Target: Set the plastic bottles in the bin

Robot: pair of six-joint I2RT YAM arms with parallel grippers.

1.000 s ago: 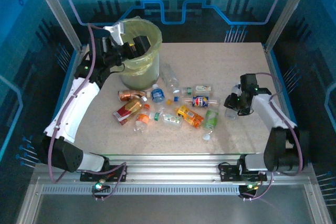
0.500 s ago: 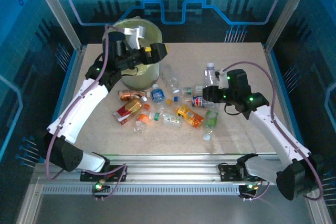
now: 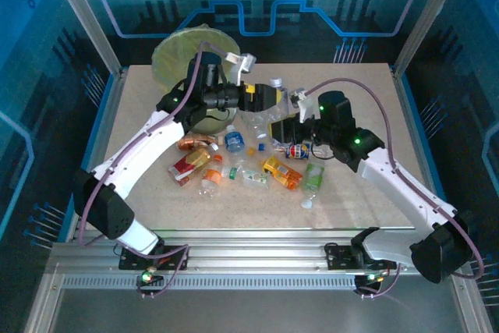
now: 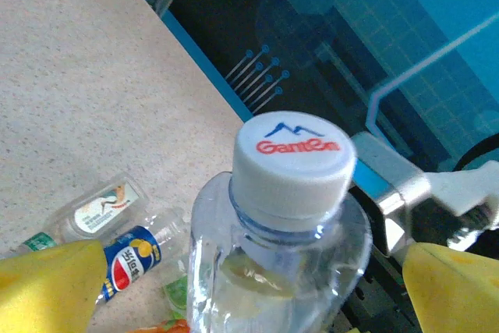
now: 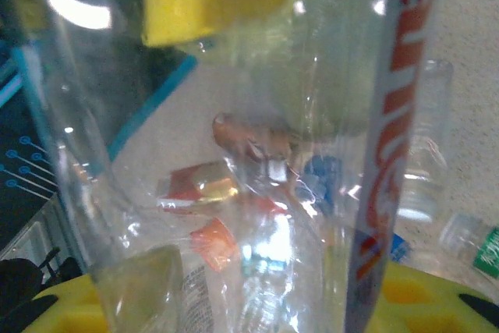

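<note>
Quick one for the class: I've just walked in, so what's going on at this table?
The right hand holds a clear white-capped bottle above the middle of the table. The left hand sits open with a finger on either side of that bottle, which looks like a handover. The bin is at the far left, and many loose bottles lie on the table.

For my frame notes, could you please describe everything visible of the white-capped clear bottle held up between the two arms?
The bottle is clear, uncrushed plastic with a white ribbed cap marked "Ganten" in red under a blue peak, and a red-lettered label strip. The right hand grips it above the table, cap up; the left hand straddles it, fingers apart.
</note>
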